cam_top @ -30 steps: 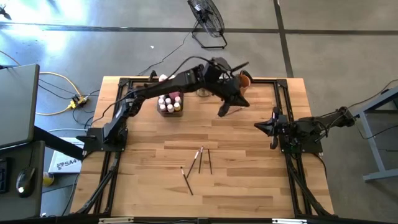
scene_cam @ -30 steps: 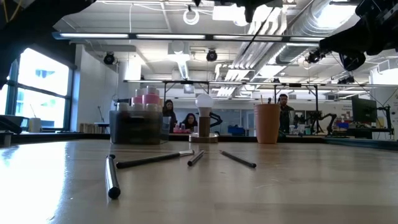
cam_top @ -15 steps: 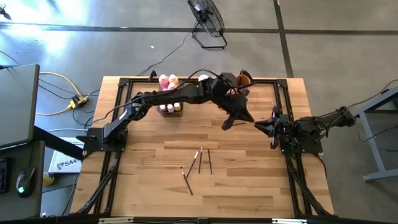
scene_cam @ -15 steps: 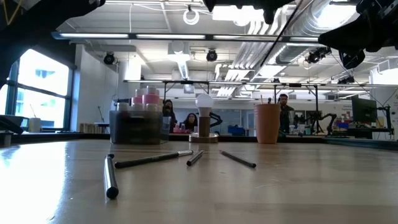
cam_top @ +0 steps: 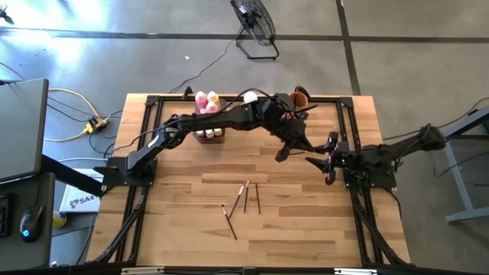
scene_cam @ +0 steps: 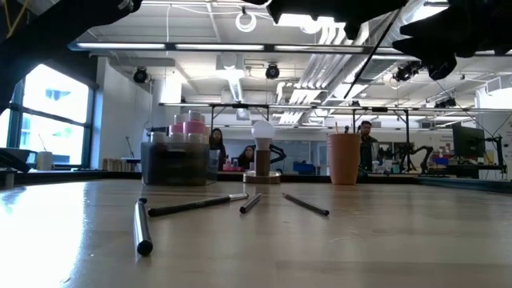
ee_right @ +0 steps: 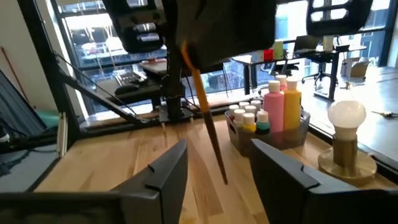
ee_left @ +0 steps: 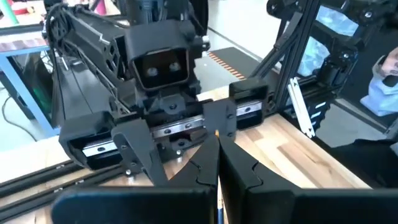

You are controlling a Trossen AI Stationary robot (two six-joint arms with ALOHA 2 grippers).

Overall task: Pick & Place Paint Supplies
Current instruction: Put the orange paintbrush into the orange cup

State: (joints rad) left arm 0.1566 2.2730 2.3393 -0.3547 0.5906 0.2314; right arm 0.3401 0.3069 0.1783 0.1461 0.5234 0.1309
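Observation:
My left gripper (cam_top: pixel 283 153) reaches across to the table's right half, shut on a thin paintbrush (ee_right: pixel 205 118) with an orange part and a dark handle. My right gripper (cam_top: pixel 318 155) faces it, open. In the right wrist view the brush's lower end shows between my right fingers (ee_right: pixel 168 174), touching neither. Four more brushes (cam_top: pixel 246 196) lie flat at mid-table. Pink and yellow bottles and tiny white-capped ones stand in a tray (cam_top: pixel 208 116) at the far left. My left gripper pinches the paintbrush between its two shut fingers on the orange part (ee_right: pixel 188 59); the gripper itself hides the exact spot. The fingers come nearly level from the table's left. The brush slants down below them, lifted clear of the table.
A white ball on a metal base (cam_top: pixel 250 97) and an orange cup (cam_top: pixel 301 98) stand at the far edge behind my left arm. Black frame rails (cam_top: pixel 344 114) run along the table's sides. Bare wood lies near the front edge.
My left gripper has carried the brush from beside the cup toward the table's right and near side and lower, up to my right gripper. My right gripper has opened from shut and reached a little toward it.

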